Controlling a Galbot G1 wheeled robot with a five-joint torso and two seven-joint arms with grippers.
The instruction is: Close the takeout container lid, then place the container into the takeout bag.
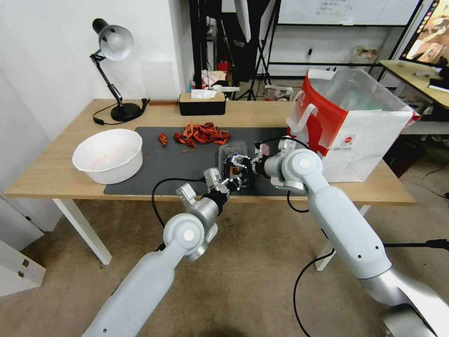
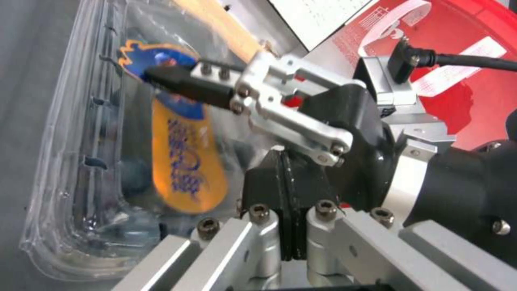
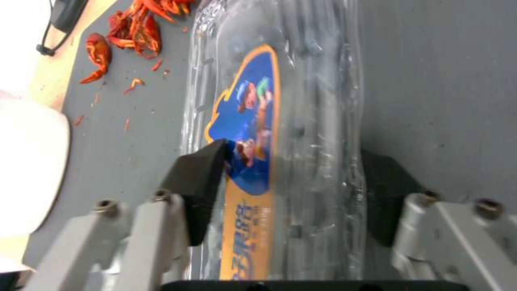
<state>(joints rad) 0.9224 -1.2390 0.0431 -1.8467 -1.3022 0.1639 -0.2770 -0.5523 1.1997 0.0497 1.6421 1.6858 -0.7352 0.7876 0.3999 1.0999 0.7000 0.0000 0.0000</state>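
Note:
The clear container (image 1: pixel 232 154) lies on the dark mat (image 1: pixel 173 164) near the table's front edge. Its lid (image 3: pixel 312 121) lies over the base, with the orange and blue sticker (image 3: pixel 248 121) facing up; I cannot tell whether it is latched. My right gripper (image 3: pixel 293 190) reaches in from the right, its black pads (image 3: pixel 199 190) closing on the box's two long sides. My left gripper (image 2: pixel 285 202) is shut at the box's near end, pads together. The takeout bag (image 1: pixel 369 135) stands open on the table's right end, close behind my right arm.
A big white bowl (image 1: pixel 110 154) sits at the mat's left edge. Red shell scraps (image 1: pixel 201 133) lie on the mat behind the container. A black desk lamp (image 1: pixel 114 47) and a tissue box (image 1: pixel 202 103) stand at the back.

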